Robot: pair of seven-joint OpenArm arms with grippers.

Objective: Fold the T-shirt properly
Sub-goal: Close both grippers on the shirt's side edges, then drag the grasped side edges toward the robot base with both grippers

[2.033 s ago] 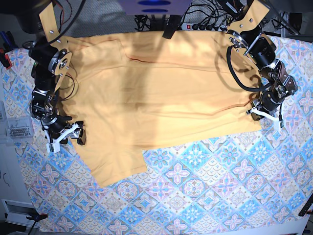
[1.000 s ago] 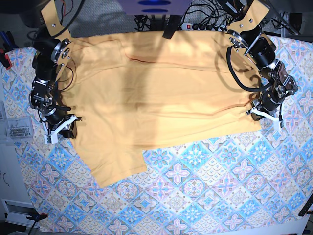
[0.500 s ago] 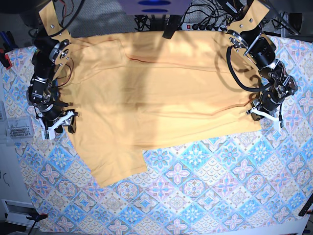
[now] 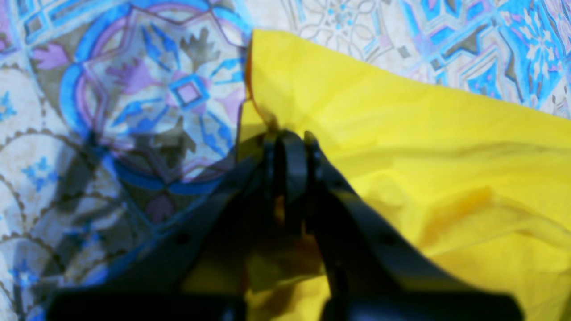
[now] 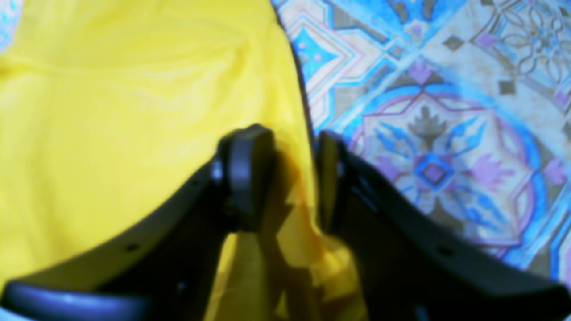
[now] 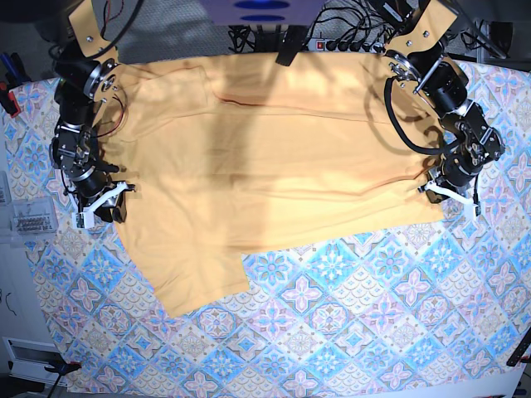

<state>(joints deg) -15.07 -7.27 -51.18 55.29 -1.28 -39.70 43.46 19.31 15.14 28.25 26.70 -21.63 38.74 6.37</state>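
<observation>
I have the left claw (image 4: 289, 147) pinching the T-shirt (image 6: 265, 166) hem at frame right, the right claw (image 5: 292, 178) parted astride the opposite edge, ready to lift.

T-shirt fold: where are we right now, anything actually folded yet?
Done: the T-shirt lies spread on the patterned cloth, with no completed fold clearly visible. In hand: the left gripper is shut on the shirt's edge; the right gripper straddles the opposite edge, its jaws apart with fabric between them. Left: closing that second grip, then every fold.
</observation>
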